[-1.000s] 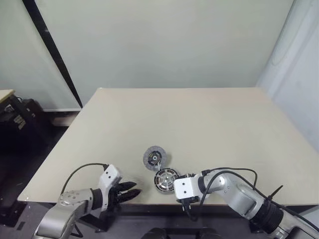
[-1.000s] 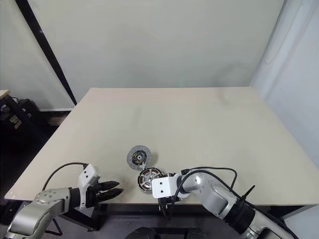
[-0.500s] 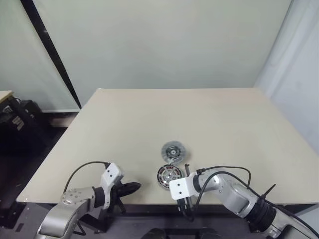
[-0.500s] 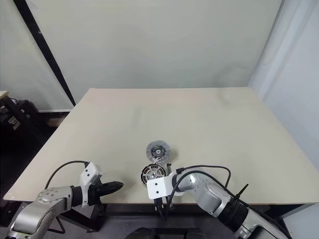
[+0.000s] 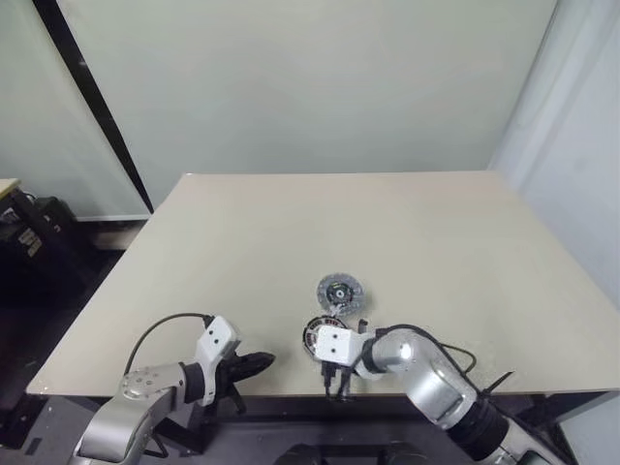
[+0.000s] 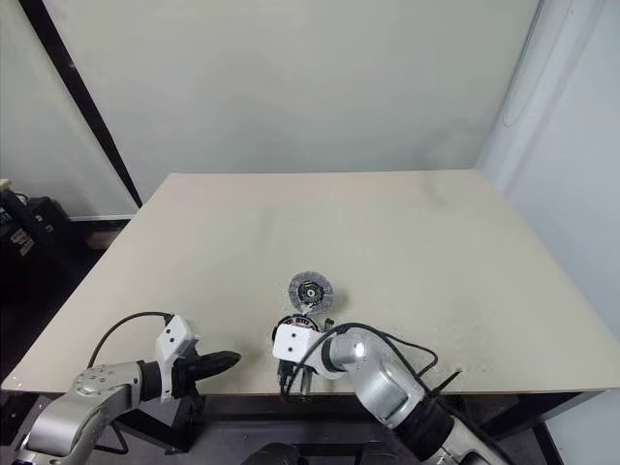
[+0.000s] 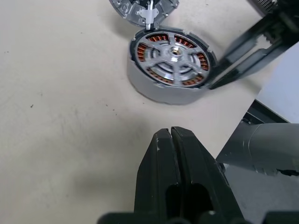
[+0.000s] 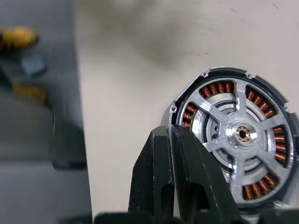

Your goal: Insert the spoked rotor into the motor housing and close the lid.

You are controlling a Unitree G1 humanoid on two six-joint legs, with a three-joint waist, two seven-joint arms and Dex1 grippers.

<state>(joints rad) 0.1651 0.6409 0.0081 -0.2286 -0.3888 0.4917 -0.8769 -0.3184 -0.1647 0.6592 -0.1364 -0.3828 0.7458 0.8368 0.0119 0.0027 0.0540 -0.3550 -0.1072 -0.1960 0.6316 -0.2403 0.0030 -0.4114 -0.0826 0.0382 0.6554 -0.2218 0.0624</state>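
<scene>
No readable text anywhere here, honestly. The motor housing [image 7: 170, 65] shows bare metal and copper windings, no markings I can make out. The spoked rotor [image 8: 243, 135] sitting in it has no stamp or number either. The lid [image 5: 341, 291] near the middle of the frame is too small to read anything off. The bench [image 5: 291, 242] is plain, no labels or signs.

Beige table [image 5: 407, 232], motor housing [image 7: 170, 65] w/ spoked rotor [image 7: 174, 53] near front edge, lid [image 5: 340, 290] just beyond
</scene>
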